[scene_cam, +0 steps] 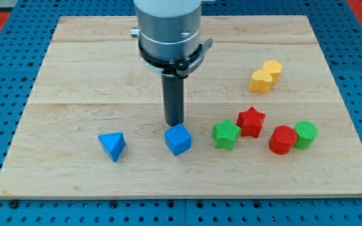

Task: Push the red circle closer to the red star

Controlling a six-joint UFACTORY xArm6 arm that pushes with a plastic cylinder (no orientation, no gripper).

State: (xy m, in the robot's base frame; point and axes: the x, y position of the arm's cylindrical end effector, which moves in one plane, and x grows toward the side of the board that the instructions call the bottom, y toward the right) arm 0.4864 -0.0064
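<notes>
The red circle (pixel 283 139) sits at the view's lower right, touching a green circle (pixel 305 134) on its right. The red star (pixel 251 121) lies a short way up and to the left of the red circle, touching a green star (pixel 225 135). My tip (pixel 175 123) stands on the board just above a blue cube (pixel 178 139), well to the left of both red blocks.
A blue triangle (pixel 112 145) lies at the lower left. A yellow heart (pixel 261 80) and a yellow hexagon (pixel 272 68) sit together at the upper right. The wooden board (pixel 74 75) rests on a blue pegboard.
</notes>
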